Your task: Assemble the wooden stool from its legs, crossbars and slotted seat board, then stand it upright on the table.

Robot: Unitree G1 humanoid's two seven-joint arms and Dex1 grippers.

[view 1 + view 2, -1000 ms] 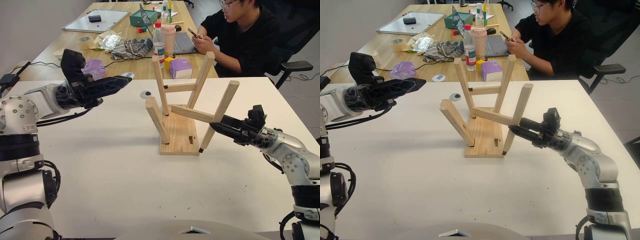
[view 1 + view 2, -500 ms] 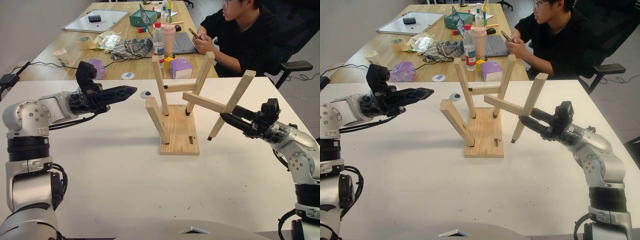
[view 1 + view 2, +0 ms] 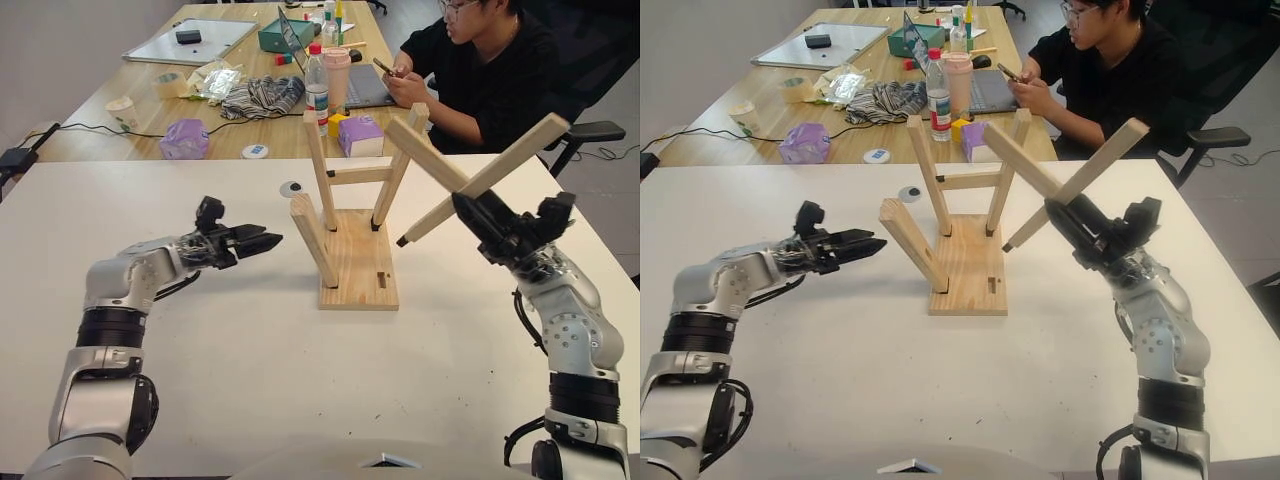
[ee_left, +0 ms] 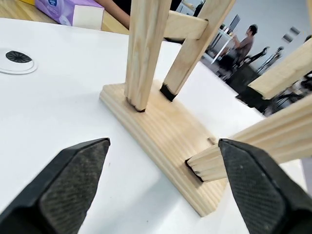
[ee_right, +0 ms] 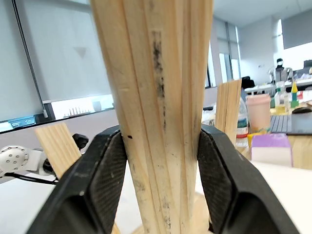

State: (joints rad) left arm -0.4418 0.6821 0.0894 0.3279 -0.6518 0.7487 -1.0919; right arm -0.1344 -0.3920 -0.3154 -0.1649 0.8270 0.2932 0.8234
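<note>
Right gripper (image 3: 472,207) raised pale wooden leg with crossbar (image 3: 525,146) clear of flat slotted seat board (image 3: 360,287), clamping it | left gripper (image 3: 272,240) lowered near board, fingers spread.

Bare table (image 3: 250,340) lies between the left tool (image 3: 270,243) and the seat board (image 3: 355,283) (its slanted leg (image 3: 313,240) nearest).

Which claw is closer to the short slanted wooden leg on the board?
Left. The left claw hovers open beside the short slanted wooden leg; the right claw is beyond the flat wooden seat board, raised, gripping another wooden leg.
</note>
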